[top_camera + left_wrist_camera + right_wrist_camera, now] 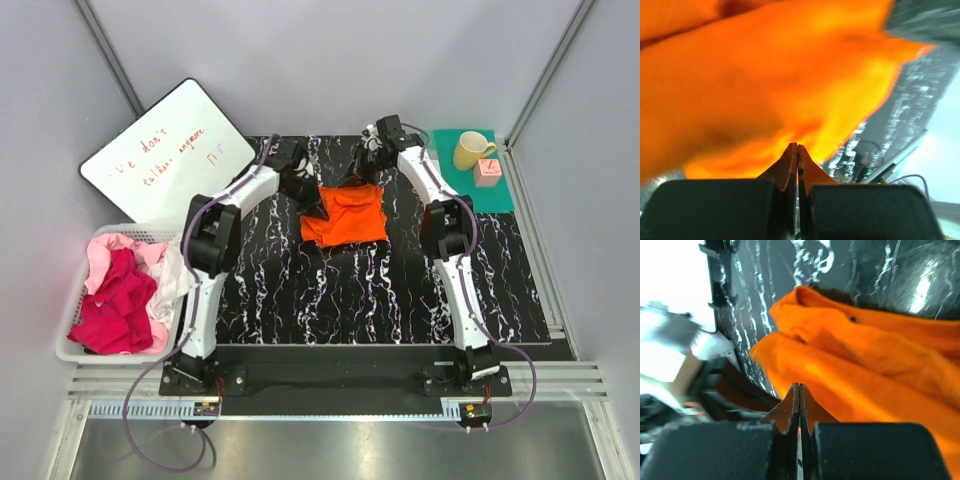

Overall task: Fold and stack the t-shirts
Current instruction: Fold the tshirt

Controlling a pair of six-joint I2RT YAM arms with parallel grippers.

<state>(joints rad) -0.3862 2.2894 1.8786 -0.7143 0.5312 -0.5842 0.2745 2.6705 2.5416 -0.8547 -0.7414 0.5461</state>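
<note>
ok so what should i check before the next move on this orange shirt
1. left pincer shut on the orange t-shirt: ok, cloth meets the closed tips.
2. right pincer shut on that shirt: ok, orange shows between the tips.
3. Shirt lying flat: not ok, creased and partly doubled over.
4. Bare table on the near side of the shirt: ok.
5. mug apart from the shirt: ok, it stands far right on the green mat.
6. Both grips on matching corners: cannot tell.
</note>
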